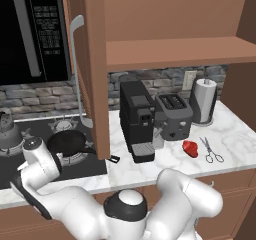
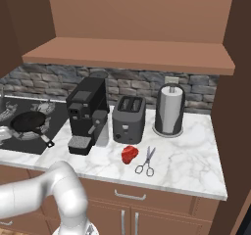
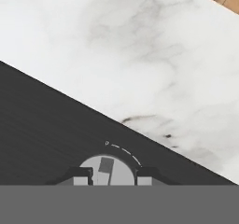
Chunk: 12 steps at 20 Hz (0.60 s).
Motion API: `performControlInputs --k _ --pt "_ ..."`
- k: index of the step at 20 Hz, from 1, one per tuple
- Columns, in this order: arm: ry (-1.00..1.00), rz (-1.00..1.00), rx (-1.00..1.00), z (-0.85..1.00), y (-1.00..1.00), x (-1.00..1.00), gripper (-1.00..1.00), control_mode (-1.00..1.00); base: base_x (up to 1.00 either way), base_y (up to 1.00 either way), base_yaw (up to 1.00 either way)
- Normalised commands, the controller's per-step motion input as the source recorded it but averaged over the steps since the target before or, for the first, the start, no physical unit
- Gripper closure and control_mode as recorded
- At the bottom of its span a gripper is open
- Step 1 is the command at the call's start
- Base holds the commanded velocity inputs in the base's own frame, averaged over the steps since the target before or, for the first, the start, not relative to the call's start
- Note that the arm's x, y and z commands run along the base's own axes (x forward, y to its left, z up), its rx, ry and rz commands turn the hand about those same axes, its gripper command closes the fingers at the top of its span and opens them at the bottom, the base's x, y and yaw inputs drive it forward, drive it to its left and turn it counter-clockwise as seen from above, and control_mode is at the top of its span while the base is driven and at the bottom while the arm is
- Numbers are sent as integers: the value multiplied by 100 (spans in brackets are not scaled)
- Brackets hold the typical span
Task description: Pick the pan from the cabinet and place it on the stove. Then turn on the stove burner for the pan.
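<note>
Your pan (image 1: 67,142) already sits on the stove (image 1: 30,171) grate, so what you handle now is a small silver knob (image 3: 108,170): rigid, smooth, likely slippery. Your pincer (image 3: 112,177) straddles it, wide open; take it by the sides and twist gently.

base views share counter (image 1: 230,129), hand view close above stove (image 3: 46,125)
</note>
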Motion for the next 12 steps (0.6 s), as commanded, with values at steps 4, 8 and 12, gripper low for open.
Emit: performControlInputs --k 4,8,12 --pt "-2 17 0 -32 0 -11 100 -100 0 0 0" --pt "-4 16 -1 -36 0 -13 100 -100 0 0 0" --pt "-6 16 -3 -38 0 -16 100 -100 0 0 0"
